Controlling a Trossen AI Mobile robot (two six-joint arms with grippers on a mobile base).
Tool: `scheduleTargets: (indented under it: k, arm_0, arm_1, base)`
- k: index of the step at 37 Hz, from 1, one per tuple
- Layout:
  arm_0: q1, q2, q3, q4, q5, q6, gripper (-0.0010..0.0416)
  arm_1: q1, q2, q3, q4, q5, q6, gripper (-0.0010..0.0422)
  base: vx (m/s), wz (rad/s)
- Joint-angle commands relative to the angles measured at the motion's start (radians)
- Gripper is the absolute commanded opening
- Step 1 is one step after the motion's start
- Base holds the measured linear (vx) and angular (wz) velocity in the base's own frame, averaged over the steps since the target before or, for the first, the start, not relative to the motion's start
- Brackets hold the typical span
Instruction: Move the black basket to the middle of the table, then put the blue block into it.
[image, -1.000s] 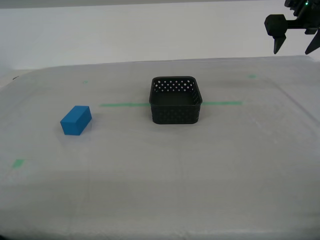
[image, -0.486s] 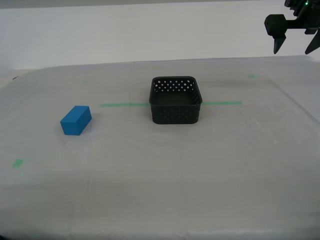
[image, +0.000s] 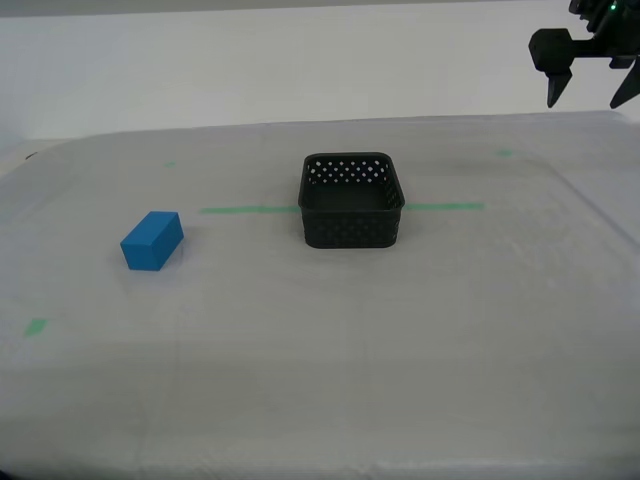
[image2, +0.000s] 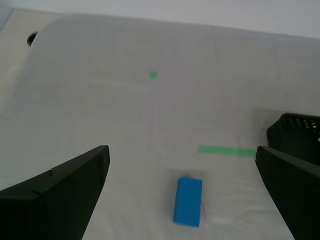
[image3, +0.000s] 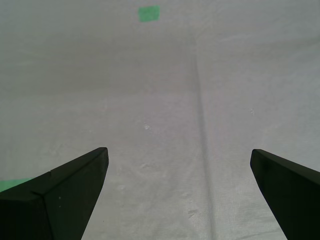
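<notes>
The black basket (image: 351, 200) stands upright and empty near the middle of the table (image: 330, 350), on a green tape line; its corner shows in the second wrist view (image2: 300, 132). The blue block (image: 152, 241) lies on the cloth towards the exterior view's left, well apart from the basket, and also shows in the second wrist view (image2: 188, 201). My second gripper (image2: 181, 150) is open and empty, hovering above the table with the block below it. My first gripper (image3: 179, 150) is open and empty over bare cloth; it hangs high at the exterior view's upper right (image: 588, 98).
Green tape strips (image: 250, 209) run either side of the basket. Small green marks lie at the far right (image: 505, 152), far left (image: 170, 163) and near left (image: 36, 326). A pale wall stands behind the table's far edge.
</notes>
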Motion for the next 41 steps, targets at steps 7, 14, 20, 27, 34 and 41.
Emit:
scheduleTargets:
  k: [7,14,20,27,34,41]
  arm_0:
    - [0.0,-0.001,0.002,0.002,-0.001,0.0,0.0399]
    - [0.0,-0.001,0.002,0.002,-0.001,0.0,0.0399]
    - [0.0,-0.001,0.002,0.002,-0.001,0.001,0.0398]
    - [0.0,-0.001,0.002,0.003,-0.001,0.001,0.0399]
    - [0.0,-0.001,0.002,0.004,-0.001,0.0,0.0398]
    - [0.0,-0.001,0.002,0.004,-0.001,0.0,0.0398]
  arm_1:
    - [-0.001,0.002,0.004,-0.139,-0.014,-0.02,0.0402]
    - [-0.008,0.002,0.004,-0.2,-0.003,-0.023,0.0401]
    - [-0.019,0.007,0.006,-0.237,0.023,-0.023,0.0401]
    - [-0.034,0.073,0.08,-0.349,0.022,-0.019,0.0401]
    - [-0.054,0.167,0.161,-0.425,0.022,-0.006,0.0401]
    - [-0.097,0.239,0.203,-0.44,0.014,-0.006,0.0401]
  base:
    - [0.0,0.0]
    - [0.0,0.0]
    - [0.0,0.0]
    - [0.0,0.0]
    - [0.0,0.0]
    - [0.0,0.0]
